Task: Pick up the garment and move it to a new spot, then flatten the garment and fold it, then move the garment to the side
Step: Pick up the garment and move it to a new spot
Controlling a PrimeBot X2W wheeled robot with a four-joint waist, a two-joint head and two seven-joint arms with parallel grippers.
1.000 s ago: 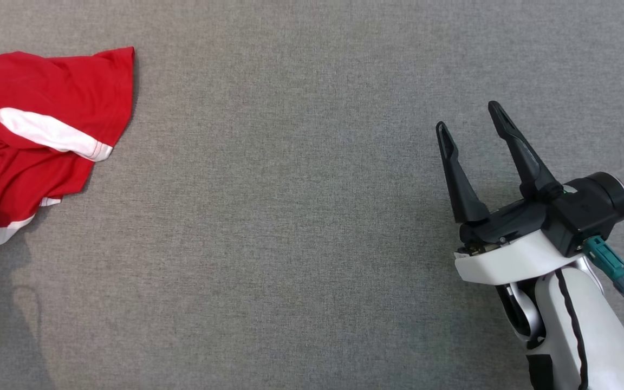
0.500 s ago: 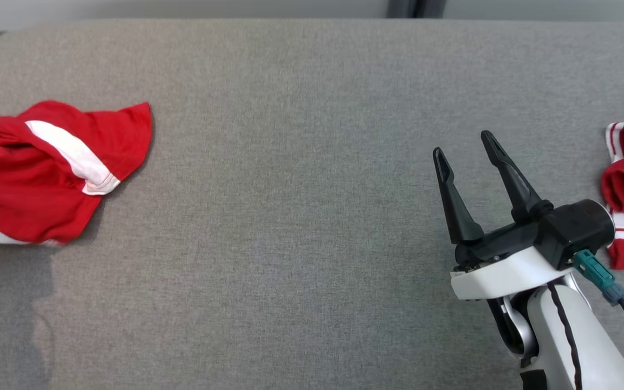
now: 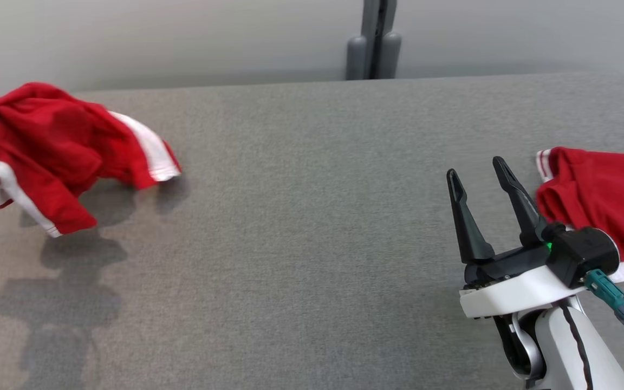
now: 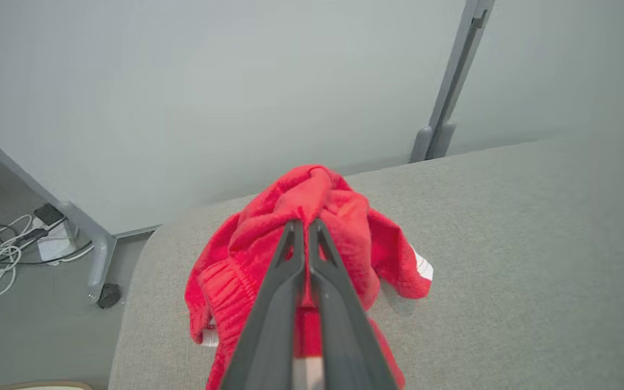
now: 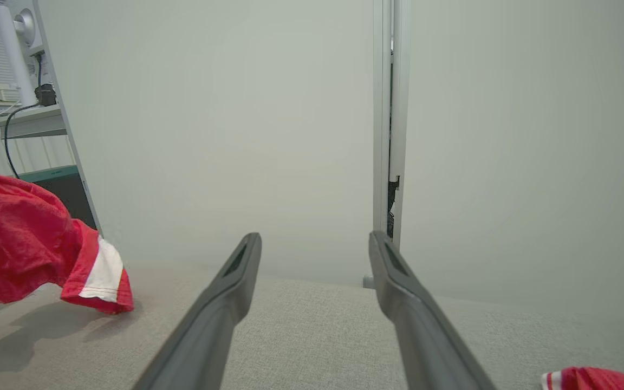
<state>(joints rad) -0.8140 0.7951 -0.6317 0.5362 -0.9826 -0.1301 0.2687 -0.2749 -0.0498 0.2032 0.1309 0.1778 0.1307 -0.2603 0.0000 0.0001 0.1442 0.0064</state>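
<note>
A red garment (image 3: 46, 141) with white stripes hangs bunched at the far left, lifted off the grey padded table (image 3: 301, 216), its shadow on the surface below. My left gripper (image 4: 301, 225) is shut on a fold at the top of this garment (image 4: 344, 216); its fingertips are pressed together in the cloth. The garment's lower hem (image 5: 95, 276) dangles just above the surface. My right gripper (image 3: 476, 168) stands open at the lower right with nothing between its fingers (image 5: 236, 281).
A second red and white garment (image 3: 599, 195) lies on the table just right of my right gripper. A grey post (image 3: 374, 40) stands behind the table's far edge against a pale wall. Cables (image 4: 3, 249) lie on the floor past the table's left end.
The head camera has tilted up, bringing the table's far edge and the wall into view. The garment has gone from lying on the table to hanging lifted in my left gripper. My right gripper stays open.
</note>
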